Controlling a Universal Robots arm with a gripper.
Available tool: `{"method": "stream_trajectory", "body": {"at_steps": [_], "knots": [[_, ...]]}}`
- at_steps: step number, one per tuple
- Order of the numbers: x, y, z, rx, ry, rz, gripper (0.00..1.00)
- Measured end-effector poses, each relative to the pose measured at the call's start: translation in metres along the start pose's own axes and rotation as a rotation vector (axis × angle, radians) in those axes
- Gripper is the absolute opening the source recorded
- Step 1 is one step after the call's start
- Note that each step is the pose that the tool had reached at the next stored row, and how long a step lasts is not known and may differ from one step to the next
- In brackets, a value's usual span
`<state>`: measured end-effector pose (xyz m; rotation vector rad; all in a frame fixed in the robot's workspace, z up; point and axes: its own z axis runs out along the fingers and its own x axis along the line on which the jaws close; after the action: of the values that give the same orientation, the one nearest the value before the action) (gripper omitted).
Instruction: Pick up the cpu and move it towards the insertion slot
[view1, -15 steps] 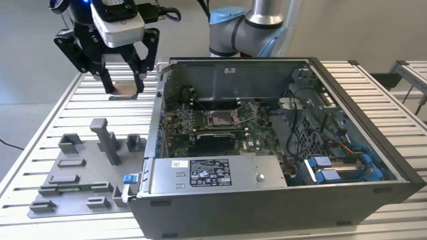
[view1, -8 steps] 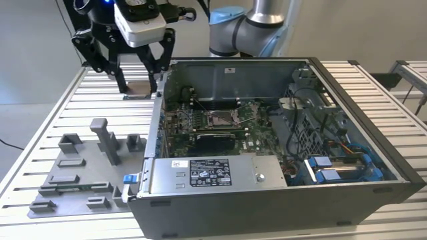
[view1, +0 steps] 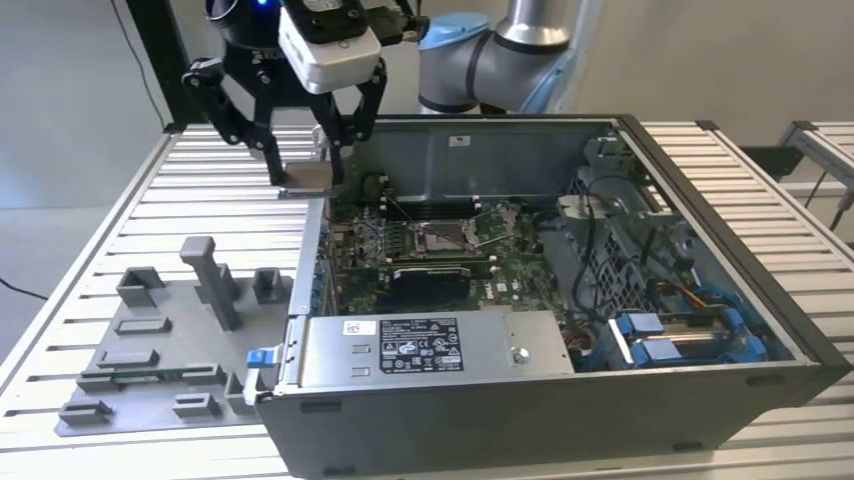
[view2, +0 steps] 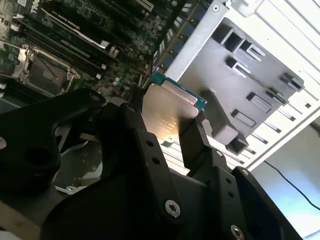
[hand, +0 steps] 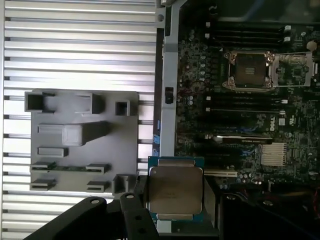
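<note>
The cpu (view1: 307, 177) is a flat silvery square held between my black fingers, with my gripper (view1: 307, 172) shut on it. It hangs in the air over the open computer case's wall on the exterior view's left, towards the back. In both wrist views its metal top (hand: 175, 192) and its green-edged body (view2: 167, 112) show between the fingers (view2: 135, 125). The insertion slot (view1: 443, 236) is a silvery-framed socket with a brownish centre on the green board inside the case, to the exterior view's right of and below the cpu. The same socket (hand: 248, 70) stands open in both wrist views (view2: 42, 70).
A grey fixture plate (view1: 147, 350) with upright blocks lies on the slatted metal table (view1: 107, 220) to the exterior view's left of the case. The case wall (view1: 314, 260) stands between plate and board. A power supply (view1: 414, 345) and cable bundles (view1: 667, 320) fill the near side.
</note>
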<state>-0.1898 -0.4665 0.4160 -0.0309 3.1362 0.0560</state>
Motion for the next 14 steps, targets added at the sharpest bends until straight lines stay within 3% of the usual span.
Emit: {"method": "stream_trajectory", "body": {"at_steps": [14], "knots": [[-0.0426, -0.0008, 0.0002, 0.0, 0.0001, 0.0, 0.0]]}}
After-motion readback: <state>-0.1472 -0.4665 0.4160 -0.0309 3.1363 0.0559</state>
